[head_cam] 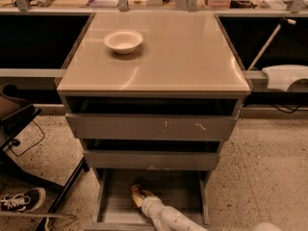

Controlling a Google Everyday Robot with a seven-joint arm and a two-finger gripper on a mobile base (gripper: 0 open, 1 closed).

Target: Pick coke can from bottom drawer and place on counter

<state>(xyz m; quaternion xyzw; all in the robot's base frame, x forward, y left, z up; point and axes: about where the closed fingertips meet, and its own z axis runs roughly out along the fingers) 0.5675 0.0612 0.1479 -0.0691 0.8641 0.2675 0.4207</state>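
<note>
The bottom drawer (115,201) is pulled out at the foot of the grey cabinet, its grey floor showing. My white arm reaches into it from the lower right. My gripper (138,195) is low inside the drawer, left of its middle. A small reddish patch at the gripper's tip looks like the coke can (135,190); most of it is hidden by the gripper. The beige counter (163,57) is the cabinet's glossy top, far above the gripper.
A white bowl (123,41) stands on the counter at the back left. Two scuffed grey drawers (149,127) overhang the bottom drawer. A dark chair base (29,162) and a shoe (21,199) are on the floor to the left. A white object (286,76) is at the right.
</note>
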